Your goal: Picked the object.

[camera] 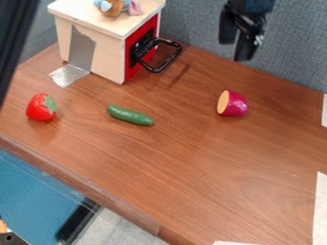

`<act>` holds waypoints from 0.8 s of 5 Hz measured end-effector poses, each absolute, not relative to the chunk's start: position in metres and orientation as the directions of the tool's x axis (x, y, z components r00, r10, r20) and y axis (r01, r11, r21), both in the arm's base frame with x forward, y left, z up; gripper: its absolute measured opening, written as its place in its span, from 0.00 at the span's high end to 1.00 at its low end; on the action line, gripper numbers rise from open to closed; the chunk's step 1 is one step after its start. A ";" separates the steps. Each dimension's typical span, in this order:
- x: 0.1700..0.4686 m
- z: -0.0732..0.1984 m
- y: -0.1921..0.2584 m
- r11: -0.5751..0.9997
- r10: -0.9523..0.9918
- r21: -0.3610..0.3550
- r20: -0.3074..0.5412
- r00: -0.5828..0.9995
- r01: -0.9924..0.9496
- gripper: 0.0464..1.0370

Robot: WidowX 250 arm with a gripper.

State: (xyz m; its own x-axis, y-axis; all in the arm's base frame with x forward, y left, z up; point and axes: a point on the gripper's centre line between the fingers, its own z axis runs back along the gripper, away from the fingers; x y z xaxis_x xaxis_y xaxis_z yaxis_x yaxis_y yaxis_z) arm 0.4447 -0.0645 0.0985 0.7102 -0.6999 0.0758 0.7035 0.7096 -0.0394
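The black gripper (235, 50) hangs at the top right, above the back of the table, its two fingers apart with nothing seen between them. Below it on the wood lies a purple vegetable half (237, 104), its pale cut face turned left. A green cucumber (129, 115) rests on the table left of centre, lying at a slant. At the far left sits a red strawberry (39, 108) with a green leafy top facing right. None of these three touches the gripper.
A toy oven (92, 45) with a red front and a black handle (168, 56) stands at the back left, a small plush toy (112, 6) on its top. Silver tape (68, 75) runs from its side onto the table (211, 177). A grey partition (294, 43) rises behind.
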 end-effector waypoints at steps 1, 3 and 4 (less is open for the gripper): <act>0.443 0.091 -0.072 0.685 -0.725 -0.045 0.060 0.686 0.728 0.04; 0.436 0.058 -0.075 0.670 -0.741 -0.049 0.016 0.671 0.741 0.04; 0.437 0.040 -0.073 0.676 -0.736 -0.038 0.005 0.677 0.736 0.04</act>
State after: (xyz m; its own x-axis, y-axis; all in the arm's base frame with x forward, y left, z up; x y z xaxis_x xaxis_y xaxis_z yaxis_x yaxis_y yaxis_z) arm 0.4375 -0.0729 0.0396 0.6766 -0.7363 0.0050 0.7359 0.6760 -0.0380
